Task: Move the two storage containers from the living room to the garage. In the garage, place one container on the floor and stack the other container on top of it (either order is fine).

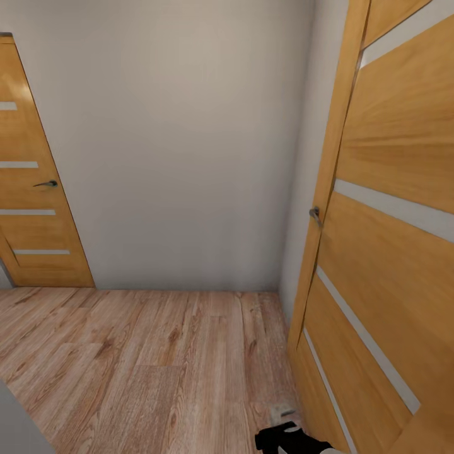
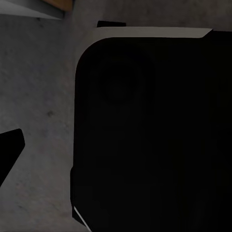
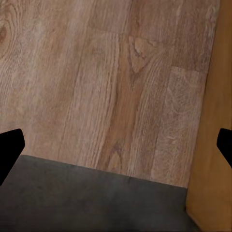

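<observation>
Wood-plank flooring point(image 1: 145, 366) meets two slatted doors point(image 1: 391, 239).

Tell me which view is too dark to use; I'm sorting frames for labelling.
Left wrist view is the darkest: a black rounded body over dim grey concrete floor. Head view is evenly lit, with the wooden door sharp. Right wrist view is bright on the wood planks.

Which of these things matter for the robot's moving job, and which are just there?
Job: dark grey concrete floor; right gripper, open, holding nothing.
Just there: wood-plank flooring; near door; far door; white wall.
</observation>
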You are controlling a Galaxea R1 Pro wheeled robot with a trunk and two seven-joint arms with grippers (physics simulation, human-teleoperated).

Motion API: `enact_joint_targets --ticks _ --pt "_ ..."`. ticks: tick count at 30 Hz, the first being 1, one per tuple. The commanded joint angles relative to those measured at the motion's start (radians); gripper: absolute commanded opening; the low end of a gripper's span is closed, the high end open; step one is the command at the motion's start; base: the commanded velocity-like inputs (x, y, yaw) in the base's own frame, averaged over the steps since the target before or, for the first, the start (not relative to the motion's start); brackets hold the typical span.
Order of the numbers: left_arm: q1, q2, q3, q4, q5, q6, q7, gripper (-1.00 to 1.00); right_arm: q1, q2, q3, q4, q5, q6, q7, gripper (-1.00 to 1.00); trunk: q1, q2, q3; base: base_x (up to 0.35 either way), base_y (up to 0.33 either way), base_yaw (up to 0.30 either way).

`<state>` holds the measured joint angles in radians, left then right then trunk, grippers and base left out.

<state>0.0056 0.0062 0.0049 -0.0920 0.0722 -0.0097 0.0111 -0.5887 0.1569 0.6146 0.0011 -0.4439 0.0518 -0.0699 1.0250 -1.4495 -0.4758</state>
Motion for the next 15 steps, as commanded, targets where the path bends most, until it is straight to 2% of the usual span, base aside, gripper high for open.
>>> enact_joint_targets --ticks 1,3,7,9,15 --pt "0.001 0.0 0.0 -0.002 0.008 -0.001 0.001 1.0 0.014 -0.001 0.008 0.011 -0.007 -0.008 0.004 1.0 0.0 0.0 -0.001 0.0 0.0 0.0" --pt "0.001 0.0 0.0 -0.002 0.008 -0.001 0.001 1.0 0.065 -0.003 0.008 0.026 -0.006 -0.028 0.015 1.0 0.0 0.0 -0.001 0.0 0.0 0.0" --pt "0.001 0.0 0.0 -0.002 0.008 -0.001 0.001 1.0 0.108 -0.007 0.008 0.03 -0.006 -0.049 0.019 1.0 0.0 0.0 -0.001 0.0 0.0 0.0" --pt "0.001 0.0 0.0 -0.001 0.008 -0.001 0.001 1.0 0.152 -0.016 0.008 0.031 -0.005 -0.065 0.02 1.0 0.0 0.0 -0.001 0.0 0.0 0.0" --pt "0.001 0.0 0.0 0.0 0.008 -0.001 0.001 1.0 0.236 -0.03 0.008 0.031 -0.002 -0.11 0.022 1.0 0.0 0.0 -0.001 0.0 0.0 0.0"
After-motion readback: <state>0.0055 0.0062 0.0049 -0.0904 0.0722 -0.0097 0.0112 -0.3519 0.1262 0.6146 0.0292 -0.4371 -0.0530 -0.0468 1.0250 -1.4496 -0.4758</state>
